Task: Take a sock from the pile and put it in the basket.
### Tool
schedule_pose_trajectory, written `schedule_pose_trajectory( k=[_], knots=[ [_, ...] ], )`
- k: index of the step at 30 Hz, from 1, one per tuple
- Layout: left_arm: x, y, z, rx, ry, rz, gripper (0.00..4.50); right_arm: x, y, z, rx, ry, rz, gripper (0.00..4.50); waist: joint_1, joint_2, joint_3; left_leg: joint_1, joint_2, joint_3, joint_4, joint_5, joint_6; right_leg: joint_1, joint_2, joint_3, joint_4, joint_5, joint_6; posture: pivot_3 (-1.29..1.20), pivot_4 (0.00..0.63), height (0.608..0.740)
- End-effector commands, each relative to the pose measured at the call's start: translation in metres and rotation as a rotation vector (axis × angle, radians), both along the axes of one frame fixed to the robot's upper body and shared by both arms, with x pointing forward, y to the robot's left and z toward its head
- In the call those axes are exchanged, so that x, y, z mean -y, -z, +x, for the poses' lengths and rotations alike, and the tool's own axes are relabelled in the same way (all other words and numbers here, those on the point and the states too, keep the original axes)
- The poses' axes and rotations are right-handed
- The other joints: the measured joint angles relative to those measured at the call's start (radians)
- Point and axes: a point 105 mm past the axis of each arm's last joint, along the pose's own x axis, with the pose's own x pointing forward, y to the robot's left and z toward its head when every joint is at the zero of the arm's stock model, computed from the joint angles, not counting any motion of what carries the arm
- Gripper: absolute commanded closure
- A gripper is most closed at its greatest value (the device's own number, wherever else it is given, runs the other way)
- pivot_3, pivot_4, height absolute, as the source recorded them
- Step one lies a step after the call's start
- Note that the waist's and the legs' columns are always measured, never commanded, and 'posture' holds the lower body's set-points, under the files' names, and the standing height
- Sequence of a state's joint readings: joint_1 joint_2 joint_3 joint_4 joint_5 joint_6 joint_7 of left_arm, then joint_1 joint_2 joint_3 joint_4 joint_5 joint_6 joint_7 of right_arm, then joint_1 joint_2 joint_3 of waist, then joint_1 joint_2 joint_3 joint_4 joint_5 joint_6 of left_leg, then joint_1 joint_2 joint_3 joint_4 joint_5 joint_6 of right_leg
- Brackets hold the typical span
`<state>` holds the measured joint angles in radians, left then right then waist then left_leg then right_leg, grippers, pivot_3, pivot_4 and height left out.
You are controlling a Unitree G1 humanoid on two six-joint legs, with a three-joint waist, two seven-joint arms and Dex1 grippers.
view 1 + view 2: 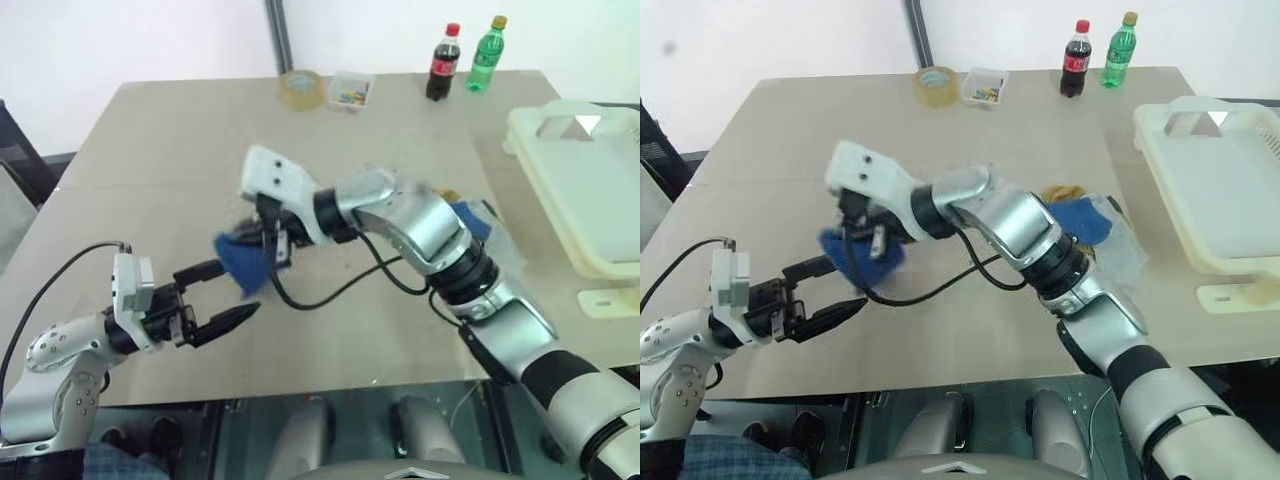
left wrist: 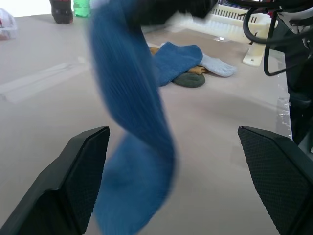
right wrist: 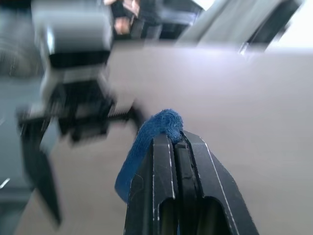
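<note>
My right gripper (image 3: 176, 139) is shut on the sock (image 1: 245, 262), a royal-blue one that hangs from its tips above the table, left of the middle. My left gripper (image 1: 225, 295) stands open just beside and below the sock, one finger on each side of its hanging end in the left wrist view (image 2: 137, 137). The pile (image 1: 470, 215) lies to the right behind my right arm, with a blue, a light grey, a mustard and a dark grey sock (image 2: 188, 68). The cream-white basket (image 1: 530, 130) stands at the table's right edge.
At the table's far side stand a tape roll (image 1: 301, 88), a small clear box of coloured bits (image 1: 350, 90), a cola bottle (image 1: 444, 62) and a green bottle (image 1: 486, 54). A small cream piece (image 1: 610, 300) lies in front of the basket.
</note>
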<state>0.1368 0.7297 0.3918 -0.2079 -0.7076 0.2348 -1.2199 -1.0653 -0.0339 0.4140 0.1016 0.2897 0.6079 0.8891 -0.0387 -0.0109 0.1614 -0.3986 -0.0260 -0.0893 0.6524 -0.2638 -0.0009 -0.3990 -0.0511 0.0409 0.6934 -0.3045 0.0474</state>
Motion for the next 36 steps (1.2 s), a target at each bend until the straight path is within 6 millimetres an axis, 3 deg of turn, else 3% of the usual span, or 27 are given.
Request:
schedule_pose_trajectory(
  k=[1,6,9,14,19,25,29,33,36],
  knots=[
    [-0.002,-0.007,0.001,0.036,-0.001,0.015,0.0,0.023,0.004,0.004,0.014,0.008,0.091,4.47,0.001,-0.001,-0.001,0.0,0.0,0.0,0.0,0.0,0.0,0.0,0.0,0.0,0.0,0.0,0.0,0.0,0.15,0.74],
    [-0.001,-0.005,-0.001,0.032,-0.001,0.013,0.0,0.062,0.06,0.015,0.126,0.059,0.049,4.47,-0.003,-0.001,-0.001,0.0,-0.001,0.001,0.0,0.0,0.0,0.0,0.0,0.001,0.0,0.0,0.0,0.0,0.15,0.74],
    [-0.001,-0.006,-0.001,0.032,-0.004,0.011,0.0,0.09,0.082,0.017,0.173,0.103,0.044,4.47,-0.01,0.0,0.0,0.001,0.001,0.002,0.0,0.0,0.0,0.0,0.002,0.002,0.001,0.0,0.0,0.0,0.15,0.74],
    [-0.003,-0.007,0.0,0.033,-0.005,0.012,0.0,0.125,0.087,0.005,0.14,0.106,0.062,4.47,-0.008,0.0,0.0,0.001,0.002,0.002,0.0,0.0,0.0,0.001,0.003,0.002,0.001,0.0,0.0,0.0,0.15,0.74],
    [-0.001,-0.008,0.004,0.03,0.013,0.014,0.0,0.146,0.092,-0.015,0.091,0.079,0.034,2.66,-0.001,0.0,0.0,0.002,0.002,0.001,0.0,0.0,0.0,0.002,0.002,0.001,0.0,0.0,0.0,0.0,0.15,0.74],
    [-0.002,-0.009,0.007,0.033,0.017,0.016,0.0,0.184,0.104,-0.041,0.023,0.043,-0.19,0.17,0.003,0.0,0.001,0.001,0.001,0.001,0.001,0.0,0.0,0.004,0.001,0.001,-0.001,0.0,0.0,0.0,0.15,0.74],
    [0.0,-0.007,0.008,0.026,0.028,0.013,0.0,0.201,0.093,-0.027,-0.013,0.197,-0.203,0.03,-0.002,0.0,0.001,0.002,0.002,0.001,0.001,0.0,0.0,0.004,0.002,0.001,-0.001,0.0,0.0,0.0,0.15,0.74],
    [0.005,-0.007,0.01,0.025,0.048,0.005,0.0,0.186,0.082,-0.012,-0.079,0.321,-0.109,0.03,-0.002,0.0,0.001,0.002,0.003,0.001,0.001,0.0,0.0,0.004,0.003,0.001,0.0,0.0,0.0,0.0,0.15,0.74],
    [0.007,-0.007,0.011,0.026,0.061,0.007,0.0,0.17,0.086,-0.006,-0.159,0.383,-0.112,0.03,0.0,0.0,0.001,0.002,0.003,0.001,0.001,0.0,0.0,0.004,0.003,0.001,0.0,0.0,0.0,0.0,0.15,0.74]
  ],
)
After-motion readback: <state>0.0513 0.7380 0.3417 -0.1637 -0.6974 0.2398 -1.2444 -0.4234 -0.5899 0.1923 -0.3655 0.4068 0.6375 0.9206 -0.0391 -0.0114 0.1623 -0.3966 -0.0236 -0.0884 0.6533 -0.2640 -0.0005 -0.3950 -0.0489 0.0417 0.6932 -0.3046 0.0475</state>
